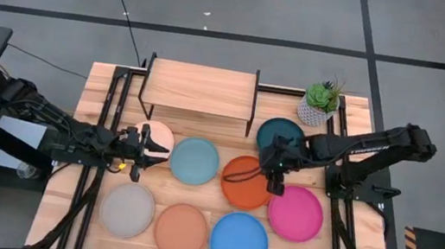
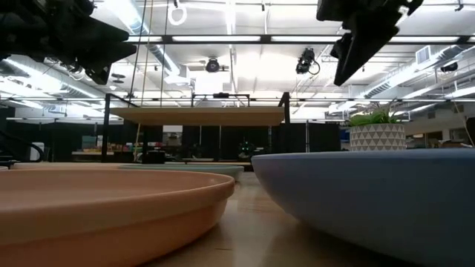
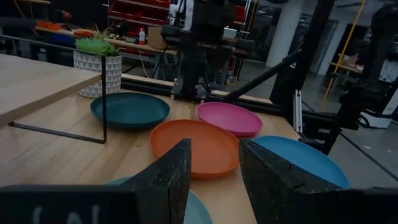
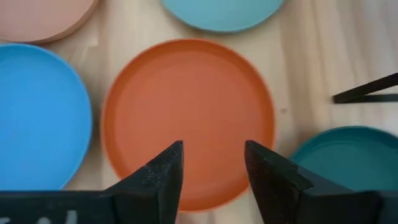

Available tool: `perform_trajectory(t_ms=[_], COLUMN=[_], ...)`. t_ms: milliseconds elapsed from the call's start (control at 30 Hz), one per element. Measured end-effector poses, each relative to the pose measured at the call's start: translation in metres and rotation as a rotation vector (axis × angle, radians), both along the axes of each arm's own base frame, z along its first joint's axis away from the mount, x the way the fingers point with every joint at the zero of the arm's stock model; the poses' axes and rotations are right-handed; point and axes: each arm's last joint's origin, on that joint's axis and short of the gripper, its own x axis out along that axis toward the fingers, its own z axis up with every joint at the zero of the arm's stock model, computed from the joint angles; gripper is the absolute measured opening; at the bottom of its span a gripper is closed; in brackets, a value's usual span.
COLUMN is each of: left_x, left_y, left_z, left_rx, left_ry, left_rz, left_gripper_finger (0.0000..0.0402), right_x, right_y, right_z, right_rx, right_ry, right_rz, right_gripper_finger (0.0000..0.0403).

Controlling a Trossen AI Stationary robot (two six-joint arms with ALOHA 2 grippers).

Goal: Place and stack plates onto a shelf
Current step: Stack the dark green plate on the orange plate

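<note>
Eight plates lie flat on the slatted tabletop: cream (image 1: 158, 136), light blue (image 1: 195, 161), orange (image 1: 244, 184), dark teal (image 1: 280, 134), magenta (image 1: 295, 213), grey (image 1: 127, 210), terracotta (image 1: 181, 230) and bright blue (image 1: 238, 243). The shelf (image 1: 202, 87) stands at the far side with nothing on its top board. My left gripper (image 1: 150, 145) is open and held level over the cream plate's right edge, pointing at the orange plate (image 3: 196, 146). My right gripper (image 4: 213, 171) is open and points down over the right rim of the orange plate (image 4: 186, 106). In the low view both grippers are well above the table.
A potted plant (image 1: 321, 103) stands at the far right, beside the shelf and behind the dark teal plate. Black frame rails run along the table's left and right sides. The plates lie close together, with narrow strips of bare wood between them.
</note>
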Motion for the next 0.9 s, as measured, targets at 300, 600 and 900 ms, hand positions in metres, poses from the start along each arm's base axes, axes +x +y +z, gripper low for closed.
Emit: perform_trajectory(t_ms=[300,600,900], left_x=[0.000,0.007,0.001], left_y=[0.000,-0.013,-0.020], left_z=[0.000,0.051,0.060], left_rx=[-0.005,0.055,0.059], left_ry=[0.002,0.095,0.287], left_rz=[0.013,-0.122,-0.128], left_gripper_finger=[0.0142,0.0142,0.0141], right_x=[-0.001,0.019,0.020], right_y=[0.028,0.042,0.043], right_z=[0.005,0.016,0.017], right_rx=[-0.010,-0.005,0.014], right_ry=[0.018,0.010,0.022], right_rz=[-0.053,-0.020,-0.045], right_gripper_finger=[0.0193,0.0193,0.0193])
